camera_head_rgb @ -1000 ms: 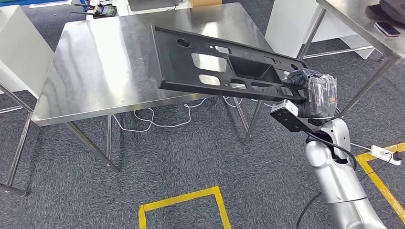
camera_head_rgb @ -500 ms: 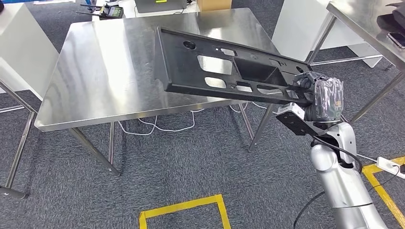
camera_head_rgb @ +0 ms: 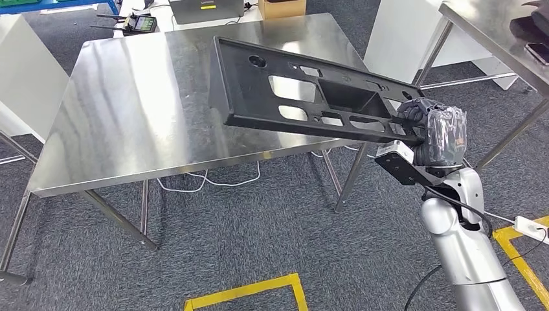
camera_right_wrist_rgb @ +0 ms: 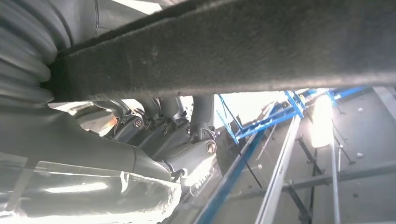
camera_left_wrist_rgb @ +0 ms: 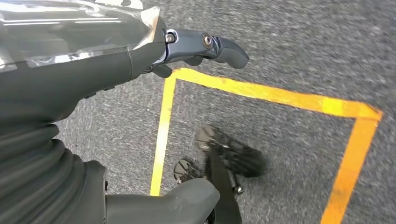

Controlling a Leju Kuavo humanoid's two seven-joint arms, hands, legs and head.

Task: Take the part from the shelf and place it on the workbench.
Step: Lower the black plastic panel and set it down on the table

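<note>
The right robot hand [camera_head_rgb: 432, 126] grasped one end of the long black plastic panel [camera_head_rgb: 304, 91]; its long axis reached out above the steel worktop's [camera_head_rgb: 129, 110] right edge.

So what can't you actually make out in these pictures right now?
- Head view: whether the black part touches the workbench; its own body hides the gap.
- Right wrist view: the right hand fingertips, behind the part's edge.
- Head view: the phone, cut by the frame edge.
</note>
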